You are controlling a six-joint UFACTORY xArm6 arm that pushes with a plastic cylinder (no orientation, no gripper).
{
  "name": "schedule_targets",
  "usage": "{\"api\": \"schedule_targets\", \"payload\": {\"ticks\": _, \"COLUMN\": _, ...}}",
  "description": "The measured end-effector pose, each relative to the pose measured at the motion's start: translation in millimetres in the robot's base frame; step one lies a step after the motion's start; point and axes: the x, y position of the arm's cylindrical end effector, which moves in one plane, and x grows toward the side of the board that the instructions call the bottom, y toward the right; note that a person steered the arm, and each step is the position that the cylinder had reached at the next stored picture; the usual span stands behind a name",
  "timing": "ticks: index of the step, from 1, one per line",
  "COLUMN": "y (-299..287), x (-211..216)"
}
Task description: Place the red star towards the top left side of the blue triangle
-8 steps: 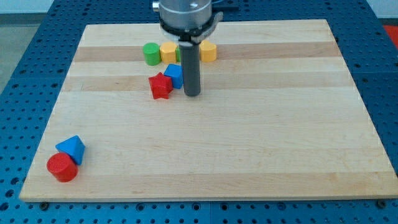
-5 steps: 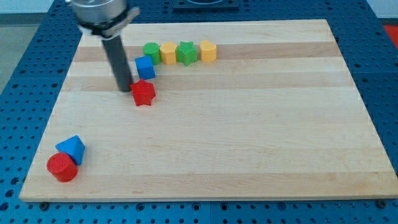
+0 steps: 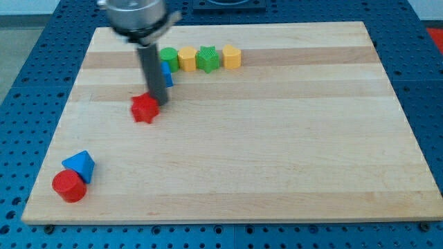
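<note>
Touching, apparently, red star, now shifted down-left: my tip; claw unseen.

Arm enters from the view's top, left of centre; only its lowest section shows. Round grey metal housing sits at the top edge, cut off by the frame. 1 straight dark rod hangs from it, near vertical, leaning very slightly toward the view's right as it goes down. My tip is down at the bench surface, in the upper-left part of the view. Nothing more of the arm is visible.
</note>
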Motion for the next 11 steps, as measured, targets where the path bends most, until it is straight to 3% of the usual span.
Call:
{"api": "schedule_targets", "payload": {"ticks": 1, "y": -56, "x": 3}}
{"api": "schedule_targets", "payload": {"ticks": 2, "y": -36, "x": 3}}
{"api": "schedule_targets", "payload": {"ticks": 4, "y": 64, "x": 9}}
{"api": "schedule_targets", "payload": {"ticks": 7, "y": -39, "x": 37}}
{"api": "schedule_targets", "payload": {"ticks": 9, "y": -39, "x": 4}}
{"api": "schedule_targets", "payload": {"ticks": 10, "y": -68, "x": -2}}
{"api": "schedule_targets", "payload": {"ticks": 11, "y": -97, "x": 27}}
